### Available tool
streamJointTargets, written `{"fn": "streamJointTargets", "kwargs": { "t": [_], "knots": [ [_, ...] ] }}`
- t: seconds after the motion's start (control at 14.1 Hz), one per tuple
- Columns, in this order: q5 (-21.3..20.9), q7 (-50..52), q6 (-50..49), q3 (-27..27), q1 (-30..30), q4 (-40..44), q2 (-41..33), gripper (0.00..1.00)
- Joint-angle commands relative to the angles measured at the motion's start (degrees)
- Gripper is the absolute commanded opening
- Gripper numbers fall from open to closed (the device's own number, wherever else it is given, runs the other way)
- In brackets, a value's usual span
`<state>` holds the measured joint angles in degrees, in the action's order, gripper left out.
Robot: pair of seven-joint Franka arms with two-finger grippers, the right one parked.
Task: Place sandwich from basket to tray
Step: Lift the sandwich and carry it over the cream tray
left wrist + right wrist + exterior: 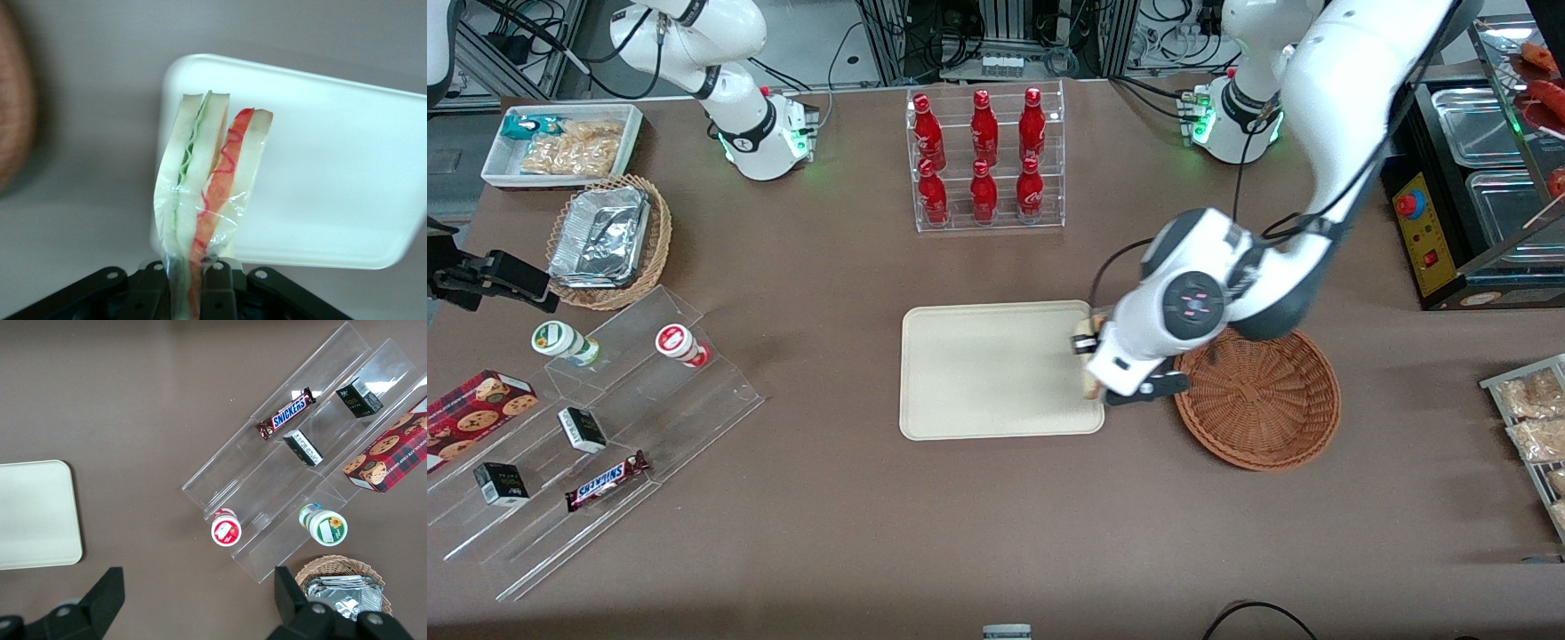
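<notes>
One sandwich [210, 180], half-hidden in pincer [190, 283]

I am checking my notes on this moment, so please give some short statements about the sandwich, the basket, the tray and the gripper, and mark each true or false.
1. The gripper holds the sandwich. True.
2. The sandwich lies in the basket. False: the basket holds nothing; the sandwich hangs at the tray's edge.
3. The tray already carries food. False: its surface is bare.
4. The gripper is beside the basket, over the tray's rim. True.
</notes>
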<state>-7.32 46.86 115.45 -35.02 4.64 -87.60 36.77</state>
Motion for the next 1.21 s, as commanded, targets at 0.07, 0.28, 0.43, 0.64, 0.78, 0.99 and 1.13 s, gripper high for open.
{"fn": "streamJointTargets", "kwargs": {
  "t": [0.07, 0.28, 0.43, 0.64, 0.78, 0.99, 1.13],
  "knots": [
    [-6.5, 1.0, 3.9, 0.1, 5.5, 6.7, 9.4, 0.11],
    [-10.2, 3.0, 3.9, 0.6, 8.1, 8.4, 12.1, 0.12],
    [-11.3, 5.2, 3.9, 1.0, 9.5, 9.4, 13.1, 0.16],
    [-11.2, 5.3, 4.0, 1.5, 10.0, 10.3, 13.5, 0.31],
    [-11.2, 5.4, 4.3, 1.7, 10.0, 10.3, 13.6, 0.60],
    [-11.3, 8.1, 5.7, 1.8, 10.0, 10.3, 14.2, 0.68],
    [-11.3, 8.1, 6.9, 1.9, 10.0, 10.4, 14.1, 1.00]
  ]
}}
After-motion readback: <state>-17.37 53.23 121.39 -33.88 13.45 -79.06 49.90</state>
